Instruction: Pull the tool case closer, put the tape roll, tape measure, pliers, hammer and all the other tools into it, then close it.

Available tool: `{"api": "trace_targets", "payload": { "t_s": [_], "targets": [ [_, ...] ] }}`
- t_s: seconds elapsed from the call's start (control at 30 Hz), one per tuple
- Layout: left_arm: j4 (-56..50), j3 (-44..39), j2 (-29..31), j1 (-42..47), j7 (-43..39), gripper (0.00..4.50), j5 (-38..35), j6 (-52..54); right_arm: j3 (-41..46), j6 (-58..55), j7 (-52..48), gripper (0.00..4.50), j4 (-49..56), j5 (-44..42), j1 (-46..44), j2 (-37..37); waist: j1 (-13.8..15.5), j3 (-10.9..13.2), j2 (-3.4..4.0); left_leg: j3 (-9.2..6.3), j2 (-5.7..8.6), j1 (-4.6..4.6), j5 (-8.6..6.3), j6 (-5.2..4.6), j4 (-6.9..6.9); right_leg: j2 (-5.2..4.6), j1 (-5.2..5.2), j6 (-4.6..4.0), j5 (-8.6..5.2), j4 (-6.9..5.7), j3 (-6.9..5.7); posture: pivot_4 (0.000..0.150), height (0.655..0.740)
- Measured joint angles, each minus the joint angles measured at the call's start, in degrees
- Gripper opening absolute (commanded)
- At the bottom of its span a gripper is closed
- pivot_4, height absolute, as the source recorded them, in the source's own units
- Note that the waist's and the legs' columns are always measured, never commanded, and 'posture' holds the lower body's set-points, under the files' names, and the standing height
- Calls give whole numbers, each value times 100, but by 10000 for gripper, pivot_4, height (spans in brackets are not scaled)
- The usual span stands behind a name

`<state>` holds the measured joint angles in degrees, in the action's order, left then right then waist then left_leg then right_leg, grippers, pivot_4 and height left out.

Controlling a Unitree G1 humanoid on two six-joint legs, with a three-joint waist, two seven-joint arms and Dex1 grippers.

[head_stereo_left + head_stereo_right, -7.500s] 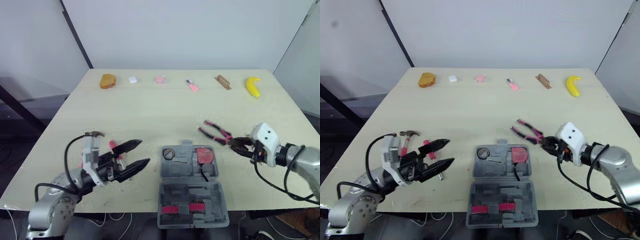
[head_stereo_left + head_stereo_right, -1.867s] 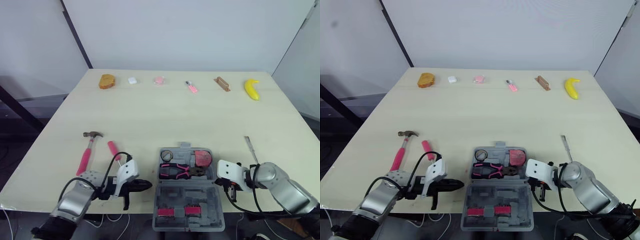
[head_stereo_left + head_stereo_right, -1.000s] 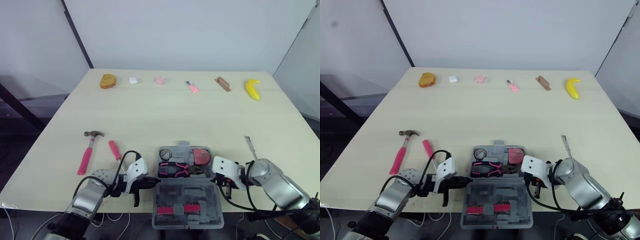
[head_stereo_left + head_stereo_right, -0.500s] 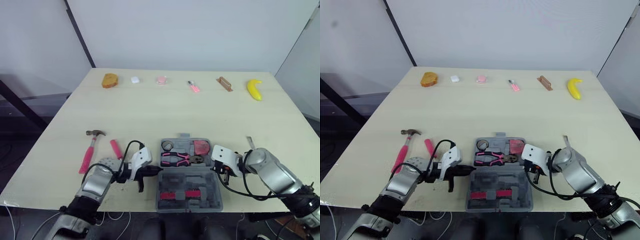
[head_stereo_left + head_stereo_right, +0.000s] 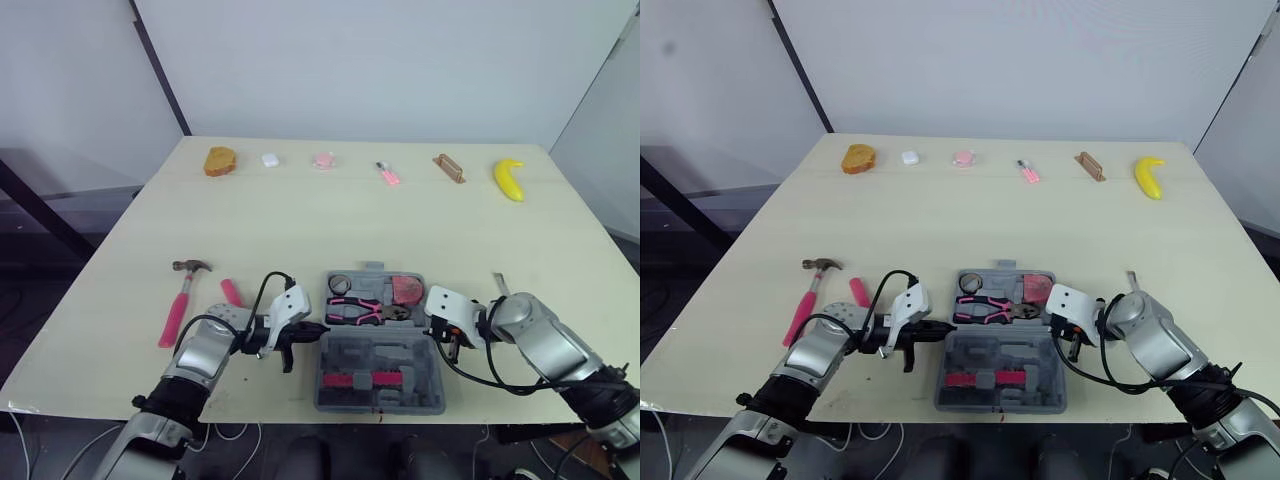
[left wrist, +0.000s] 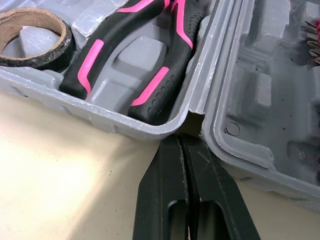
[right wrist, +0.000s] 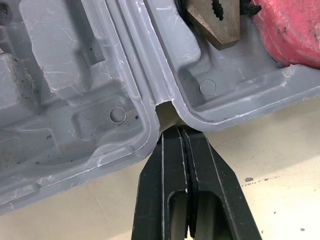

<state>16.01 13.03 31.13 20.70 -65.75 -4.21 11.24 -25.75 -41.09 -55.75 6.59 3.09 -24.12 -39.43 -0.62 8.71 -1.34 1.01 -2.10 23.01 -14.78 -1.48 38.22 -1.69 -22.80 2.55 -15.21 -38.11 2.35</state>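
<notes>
CHANGE: tool case (image 5: 345,352) has slid up-frame from the lower edge | left gripper (image 5: 318,328), right gripper (image 5: 437,337) both pinched tight, tips in its hinge notches | hammer (image 5: 178,303) lies outside at left; packing unfinished

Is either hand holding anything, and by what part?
Nothing is held. The left hand and right hand are shut empty, tips at the hinge ends of the tool case.

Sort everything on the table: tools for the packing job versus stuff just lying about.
Job: tool case, tape roll, pliers, tape measure, hammer, pink-handled tool, thin metal tool.
Lying about: bread, white piece, pink piece, small pink item, brown block, banana.
</notes>
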Motion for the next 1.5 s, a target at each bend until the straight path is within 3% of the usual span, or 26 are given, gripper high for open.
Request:
{"api": "trace_targets", "payload": {
  "t_s": [1.5],
  "targets": [
    [1048,-3,-351,658,-12,782,255,-564,221,386,147,0,-472,169,-68,147,4,0,0,7,4,1,0,0,12,0,7,12,8,-1,3,1500,7400]
  ]
}}
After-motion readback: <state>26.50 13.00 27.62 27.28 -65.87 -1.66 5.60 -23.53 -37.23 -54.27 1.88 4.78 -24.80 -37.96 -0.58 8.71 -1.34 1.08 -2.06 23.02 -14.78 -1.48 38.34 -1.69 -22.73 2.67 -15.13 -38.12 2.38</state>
